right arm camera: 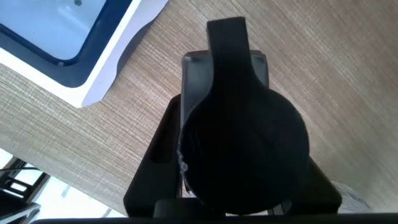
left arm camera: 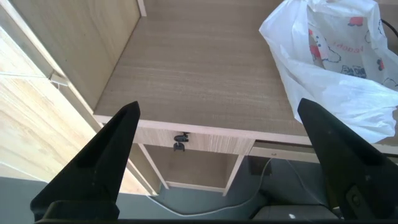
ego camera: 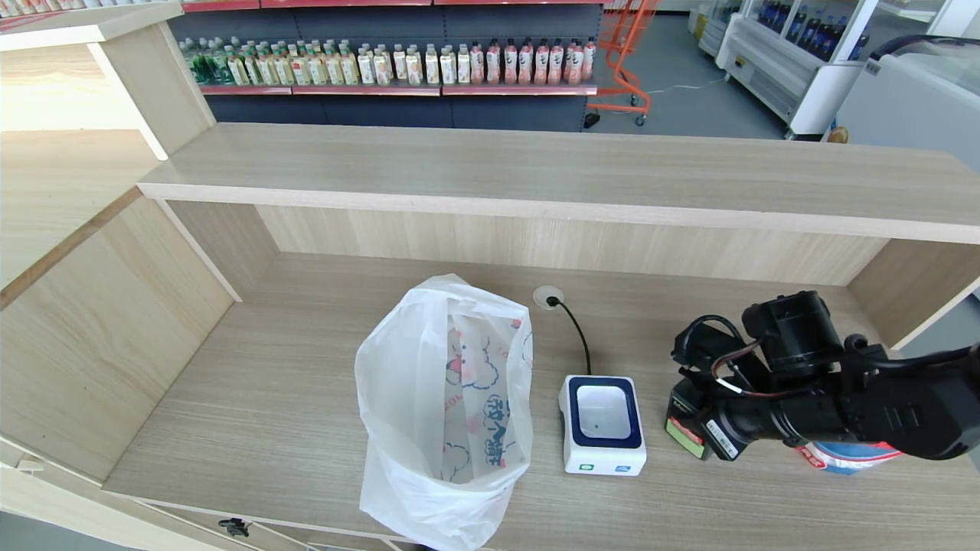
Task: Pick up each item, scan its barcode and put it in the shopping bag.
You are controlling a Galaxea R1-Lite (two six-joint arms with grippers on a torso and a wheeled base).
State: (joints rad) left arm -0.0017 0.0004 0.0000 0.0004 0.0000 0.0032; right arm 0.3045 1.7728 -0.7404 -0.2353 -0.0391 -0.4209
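Box (ego camera: 685, 433) just right of the scanner (ego camera: 602, 421) looks small, stiff and light, so I'd pinch its flat sides, and the right hand (ego camera: 700, 407) has just closed on it.

The head view looks down and forward over the whole surface (ego camera: 268, 398). The left wrist view faces its near edge from farther back, sharing the shopping bag (ego camera: 429, 398). The right wrist view sits close above the box just right of the scanner (right arm camera: 74, 43).
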